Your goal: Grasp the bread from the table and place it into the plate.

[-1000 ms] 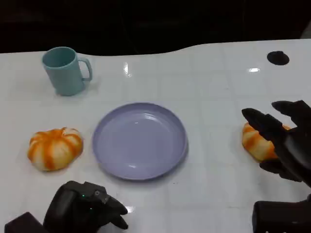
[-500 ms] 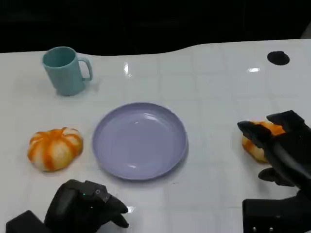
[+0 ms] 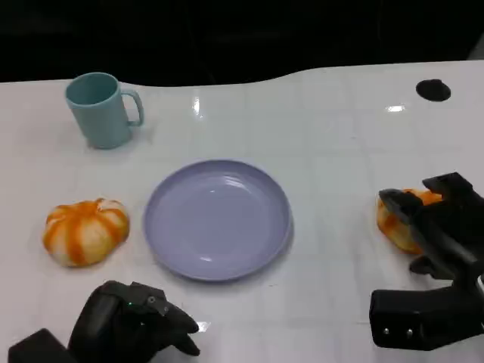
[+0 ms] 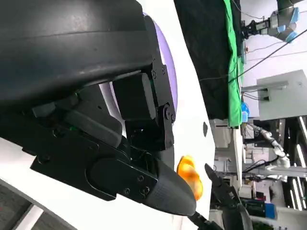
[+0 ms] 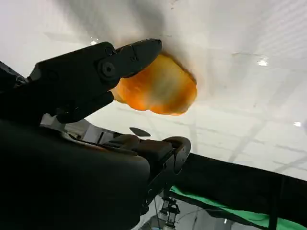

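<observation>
We see our right hand at the right side of the white table, its black fingers curved around the orange bread, which still lies on the tabletop well to the right of the plate; from the right wrist view a finger lies across the top of the bread while another reaches in on its far side, so we read the hand as still open around the loaf, not yet gripping it. The lavender plate sits in the middle of the table with nothing on it. Our left hand hovers low near the table's front edge, just in front of the plate's left rim, its fingers curled in and holding nothing. To the left of the plate lies a second orange-and-white bread roll, and behind that, toward the far edge, stands a teal mug with its handle turned to the right
</observation>
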Tool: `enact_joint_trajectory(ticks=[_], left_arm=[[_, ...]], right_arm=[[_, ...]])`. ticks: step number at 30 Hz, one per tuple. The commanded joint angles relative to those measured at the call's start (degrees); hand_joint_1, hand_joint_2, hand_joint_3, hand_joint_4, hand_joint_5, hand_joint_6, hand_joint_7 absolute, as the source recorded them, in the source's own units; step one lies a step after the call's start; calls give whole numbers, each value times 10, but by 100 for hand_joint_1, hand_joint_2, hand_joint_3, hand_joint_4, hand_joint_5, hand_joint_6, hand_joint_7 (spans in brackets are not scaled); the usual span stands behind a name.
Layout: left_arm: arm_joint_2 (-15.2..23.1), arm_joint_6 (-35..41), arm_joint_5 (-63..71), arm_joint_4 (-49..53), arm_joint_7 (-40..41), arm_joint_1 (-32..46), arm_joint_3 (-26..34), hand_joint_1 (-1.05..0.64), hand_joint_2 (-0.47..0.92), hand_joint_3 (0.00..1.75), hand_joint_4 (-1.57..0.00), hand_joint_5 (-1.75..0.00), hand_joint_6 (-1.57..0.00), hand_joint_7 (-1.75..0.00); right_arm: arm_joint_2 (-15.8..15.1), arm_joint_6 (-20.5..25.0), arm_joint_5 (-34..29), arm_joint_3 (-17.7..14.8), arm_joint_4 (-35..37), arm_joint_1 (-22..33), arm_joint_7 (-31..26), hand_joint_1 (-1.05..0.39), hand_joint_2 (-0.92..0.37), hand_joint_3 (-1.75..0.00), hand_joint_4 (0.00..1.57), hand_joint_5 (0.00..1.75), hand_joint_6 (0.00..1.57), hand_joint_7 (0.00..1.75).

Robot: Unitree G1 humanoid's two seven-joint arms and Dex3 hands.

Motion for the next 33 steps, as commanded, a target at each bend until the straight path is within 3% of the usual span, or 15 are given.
enact_joint_trajectory(ticks=[1, 6, 8, 13, 16, 17, 18, 20, 23, 26, 27, 29, 30, 31, 33], left_arm=[[8, 1, -5, -1, -4, 2, 4, -105, 90, 0, -145, -64, -157, -22], [9, 2, -5, -2, -3, 2, 3, -105, 90, 0, -145, -64, -157, -22], [8, 2, -4, -3, -2, 3, 3, -105, 90, 0, -145, -64, -157, -22], [9, 2, -1, -8, 1, 6, 1, -105, 90, 0, -145, -64, -157, -23], [9, 2, 0, -11, 1, 8, 1, -105, 90, 0, -145, -64, -157, -23], [9, 1, 0, -12, 1, 9, 2, -105, 90, 0, -145, -64, -157, -23], [10, 2, -1, -13, 1, 10, 2, -105, 90, 0, -145, -64, -157, -23], [10, 4, -2, -14, 0, 11, 2, -105, 90, 0, -145, -64, -157, -23], [10, 1, -2, -14, -1, 10, 2, -105, 91, 0, -145, -64, -157, -23], [9, 0, -1, -14, -1, 10, 1, -105, 91, 0, -145, -64, -157, -22], [9, 0, -1, -13, -1, 9, 0, -105, 91, 0, -145, -64, -157, -22], [7, -3, 1, -10, 1, 8, 0, -105, 91, 1, -145, -64, -157, -22], [7, -6, 3, -8, 1, 7, -1, -105, 92, 1, -145, -64, -157, -22], [7, -7, 4, -7, 2, 7, -1, -105, 92, 1, -145, -64, -157, -22], [5, -4, 3, -8, 2, 7, -1, -105, 91, 0, -145, -64, -157, -22]], right_arm=[[-8, 10, 7, 11, 45, -21, -22, -43, -79, 0, 19, 28, 37, 0], [-7, 8, 26, 19, 103, -47, -39, -41, -81, -1, 20, 25, 37, 1], [-8, -1, 32, 25, 134, -62, -53, -41, -82, 0, 29, 23, 42, 2], [-12, -44, 72, 32, 197, -95, -69, -31, -84, 0, 78, 10, 69, 3], [-9, -88, 121, 19, 220, -100, -88, -18, -87, 0, 114, 15, 95, 6], [-9, -101, 130, 18, 226, -101, -97, -15, -87, 0, 125, 20, 104, 8], [-11, -115, 137, 19, 231, -101, -108, -12, -86, 0, 123, 40, 112, 6], [-15, -146, 142, 22, 246, -100, -142, -7, -84, 0, 109, 111, 130, 4], [-19, -160, 141, 26, 248, -99, -162, -5, -85, -1, 95, 157, 139, 4], [-19, -166, 151, 21, 243, -96, -170, -2, -86, -1, 85, 172, 146, 10], [-20, -171, 156, 19, 243, -95, -174, -2, -87, -1, 84, 173, 140, 26], [-21, -181, 167, 15, 241, -93, -177, -1, -88, -1, 84, 174, 103, 99], [-22, -182, 169, 14, 237, -92, -180, -1, -87, -1, 84, 174, 95, 115], [-22, -182, 170, 13, 233, -91, -182, -2, -87, -1, 84, 175, 90, 123], [-21, -186, 174, 10, 225, -88, -187, -2, -87, -1, 85, 175, 95, 105]])
